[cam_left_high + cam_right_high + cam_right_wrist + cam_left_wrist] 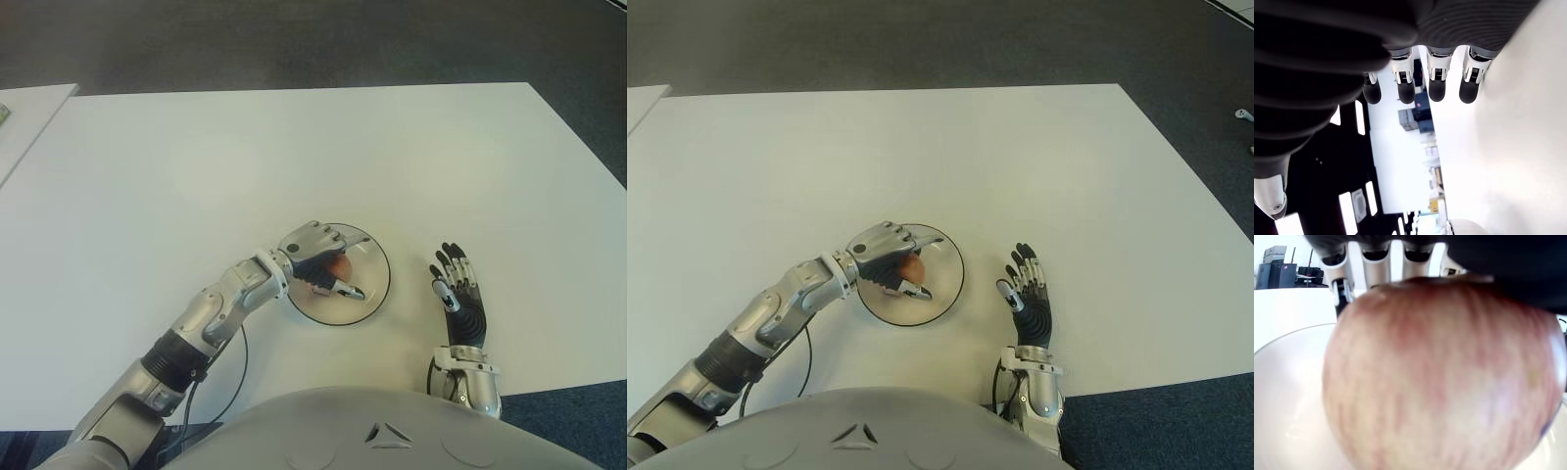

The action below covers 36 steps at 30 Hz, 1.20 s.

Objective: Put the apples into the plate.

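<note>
Apple (337, 266) sat gripped in my left hand (315, 257), fingers (345, 290) curled round it, directly over the plate (377, 279) on the white table (294, 157). From my left wrist view the apple filled nearly everything, with the plate's pale inside close beneath it; whether fruit and plate were touching I could not tell. My right hand (458, 294) showed just beside the plate, on its right, fingers stretched out and holding nothing.

I judged the apple firm, rounded and fairly weighty for its size, with a smooth skin that could slip under hard fingertips, and liable to bruise if dropped or squeezed. The safest hold seemed to be around its widest part, fingers on opposite sides, as I had it. On the shallow plate it would probably roll once released.

Most of the apple was hidden by my fingers in the eye views. The task spoke of apples, yet I saw only this one; none lay elsewhere on the table.
</note>
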{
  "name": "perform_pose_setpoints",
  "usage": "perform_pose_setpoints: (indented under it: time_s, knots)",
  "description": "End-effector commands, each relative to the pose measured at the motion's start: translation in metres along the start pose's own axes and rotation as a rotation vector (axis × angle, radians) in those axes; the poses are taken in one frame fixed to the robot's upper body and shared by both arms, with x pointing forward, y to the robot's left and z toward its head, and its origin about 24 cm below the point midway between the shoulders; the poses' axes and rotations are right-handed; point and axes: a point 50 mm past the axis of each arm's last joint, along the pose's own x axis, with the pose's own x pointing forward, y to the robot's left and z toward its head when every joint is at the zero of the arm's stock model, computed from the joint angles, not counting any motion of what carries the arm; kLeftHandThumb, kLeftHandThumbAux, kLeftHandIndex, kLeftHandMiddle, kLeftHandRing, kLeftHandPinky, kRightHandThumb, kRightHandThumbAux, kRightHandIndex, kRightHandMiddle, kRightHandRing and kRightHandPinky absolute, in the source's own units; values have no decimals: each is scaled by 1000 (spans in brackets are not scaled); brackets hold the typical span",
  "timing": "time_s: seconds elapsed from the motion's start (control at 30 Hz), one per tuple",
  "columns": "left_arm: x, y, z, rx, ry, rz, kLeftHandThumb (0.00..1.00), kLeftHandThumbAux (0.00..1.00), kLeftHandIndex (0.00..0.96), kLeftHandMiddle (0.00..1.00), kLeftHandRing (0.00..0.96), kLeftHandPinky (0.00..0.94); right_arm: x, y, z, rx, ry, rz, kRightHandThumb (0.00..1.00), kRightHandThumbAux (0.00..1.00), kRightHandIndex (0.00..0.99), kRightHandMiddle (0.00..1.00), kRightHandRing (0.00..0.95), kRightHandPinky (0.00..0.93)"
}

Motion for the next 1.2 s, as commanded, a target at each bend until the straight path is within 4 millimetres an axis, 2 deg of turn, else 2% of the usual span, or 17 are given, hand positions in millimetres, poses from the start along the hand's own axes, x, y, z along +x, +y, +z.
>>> perform_pose_setpoints:
  time_s: [0.03, 0.4, 0.6, 0.83, 1.1, 1.2]
  knots:
    - [-2, -1, -1, -18, 7, -8, 234, 166, 0, 0, 0, 0, -14, -4, -25, 12, 157, -28, 177, 536, 28, 38, 7, 13]
    - [-5, 2, -1, -69, 43, 125, 205, 214, 0, 0, 0, 0, -13, -3, -26, 1, 171, -20, 175, 528, 13, 24, 0, 1]
    - [-9, 3, -2, -128, 80, 202, 194, 229, 32, 2, 0, 1, -13, -2, -26, -1, 176, -17, 176, 541, 8, 22, 0, 7]
    - [-12, 3, -2, -211, 133, 311, 186, 262, 98, 46, 24, 84, -14, -2, -26, -5, 184, -18, 174, 550, 2, 15, 0, 0]
    - [-28, 3, -7, -335, 194, 486, 209, 314, 162, 102, 76, 122, -16, -2, -27, -7, 187, -17, 172, 550, 1, 9, 0, 0]
    - [-42, 1, -12, -397, 235, 588, 227, 327, 183, 124, 96, 142, -16, -2, -27, -7, 191, -15, 172, 549, 1, 4, 0, 0]
